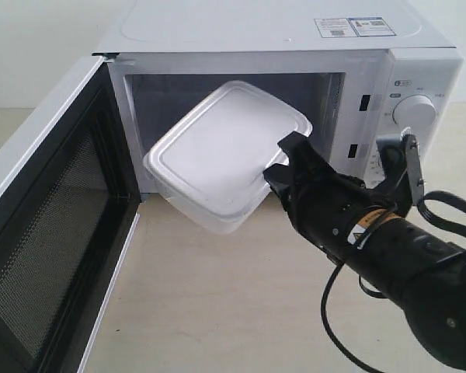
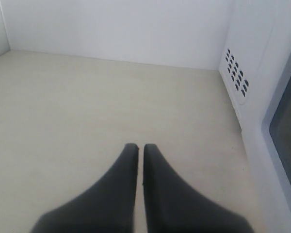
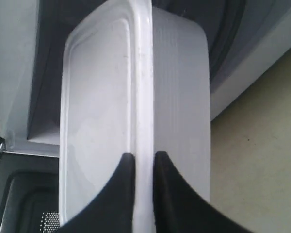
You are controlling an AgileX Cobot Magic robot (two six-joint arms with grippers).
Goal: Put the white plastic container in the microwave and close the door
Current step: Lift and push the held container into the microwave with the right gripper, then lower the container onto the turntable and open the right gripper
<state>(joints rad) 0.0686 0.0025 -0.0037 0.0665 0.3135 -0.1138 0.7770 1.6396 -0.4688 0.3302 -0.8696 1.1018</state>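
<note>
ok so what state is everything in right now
door, swung wide open
microwave, cavity open
white plastic container, lid on, tilted, held in the air at the cavity mouth
right end effector, shut on the container's rim
left end effector, shut, holding nothing

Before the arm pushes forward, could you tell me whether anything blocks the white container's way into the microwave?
Nothing visible does. The door is swung wide open, and the white plastic container, tilted in the right gripper, is at the mouth of the microwave with nothing seen ahead of it.
</note>
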